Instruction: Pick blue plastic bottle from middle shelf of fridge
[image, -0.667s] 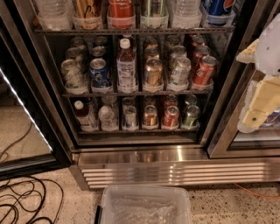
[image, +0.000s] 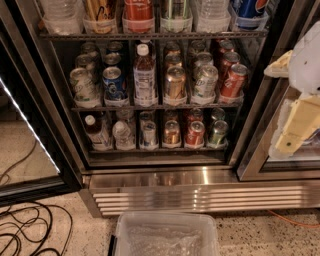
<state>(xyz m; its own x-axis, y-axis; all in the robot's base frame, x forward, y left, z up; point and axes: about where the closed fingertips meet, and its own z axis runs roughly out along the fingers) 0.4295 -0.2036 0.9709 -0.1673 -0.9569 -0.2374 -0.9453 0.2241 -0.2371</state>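
A tall glass-door fridge (image: 165, 176) fills the view, its door swung open at the left, over a steel louvred base. Three wire racks of drinks cross its dark interior. The middle shelf (image: 156, 106) runs the full width, with clear lane trays along its front edge.

On the speckled floor below, a clear plastic bin (image: 165, 216) sits against the bottom edge of the view, and black cables (image: 25, 230) coil at the bottom left corner.

The robot's cream-and-white gripper (image: 287, 142) hangs at the right edge of the view, outside the fridge and beyond the right end of the middle shelf. It holds nothing that can be seen. It is fully open.

The blue plastic bottle (image: 144, 75) stands upright at the front edge of the middle shelf, a little left of centre. It is taller than its neighbours, with a white cap, a pale label and brown drink. A blue soda can (image: 114, 82) stands just beside it on the left and a gold can (image: 175, 82) on the right.

Compared with a moment ago, almost nothing has changed. The bottle has not moved and the gripper stays well apart from it. The reach, judging by this, has not yet begun, so the whole pick remains to be done.
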